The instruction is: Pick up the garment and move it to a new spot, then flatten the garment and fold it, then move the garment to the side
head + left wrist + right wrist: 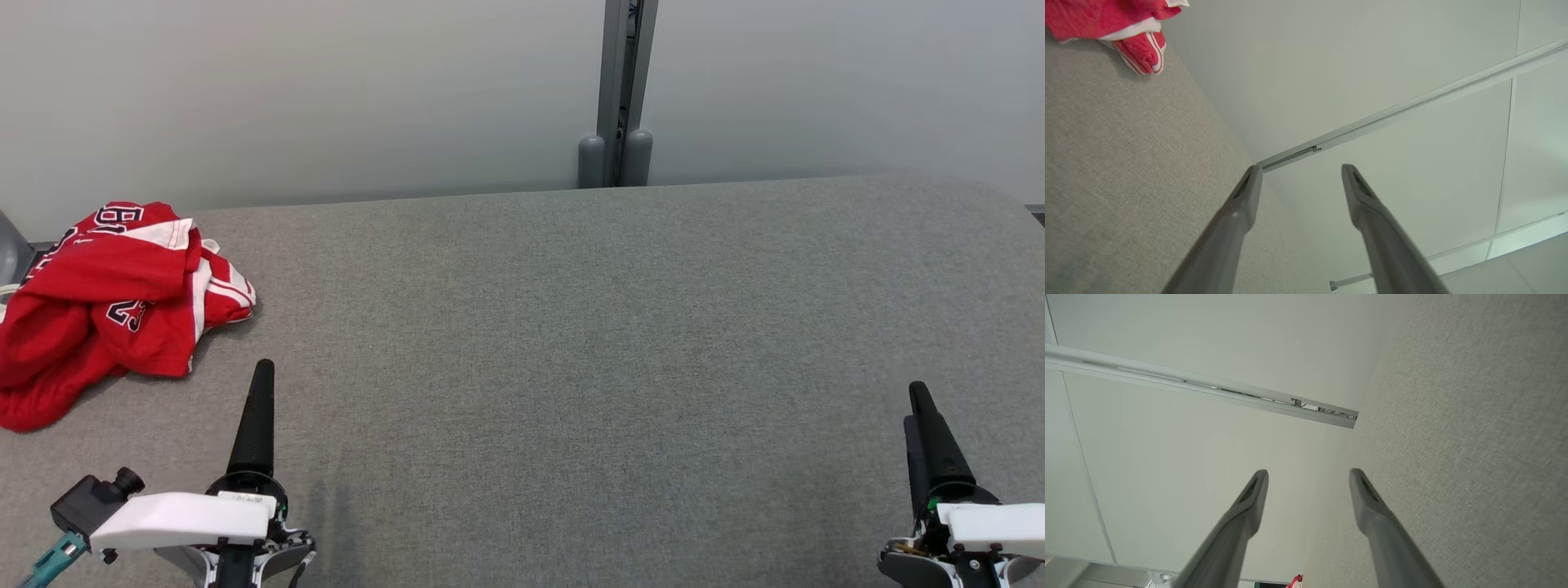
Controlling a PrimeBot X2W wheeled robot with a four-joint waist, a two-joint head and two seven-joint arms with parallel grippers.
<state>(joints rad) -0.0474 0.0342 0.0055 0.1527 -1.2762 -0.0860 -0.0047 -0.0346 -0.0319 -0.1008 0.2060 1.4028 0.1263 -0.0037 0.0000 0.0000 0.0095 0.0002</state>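
Note:
A red garment (106, 298) with white stripes and dark numbers lies crumpled at the far left of the grey table (571, 343). Its striped edge (1141, 51) reaches into the top left corner of the left wrist view. My left gripper (261, 376) rests at the lower left, just right of and nearer than the garment, apart from it. In its own view the left gripper (1300, 173) stands open with nothing between its fingers. My right gripper (918, 392) sits at the lower right, far from the garment. Seen from its wrist, the right gripper (1308, 477) is open and holds nothing.
A pale wall (326, 90) rises behind the table's far edge, with a grey vertical post (622, 98) at its middle. The table's rounded corner (1008, 196) shows at the far right. A grey object (10, 249) peeks out behind the garment at the left edge.

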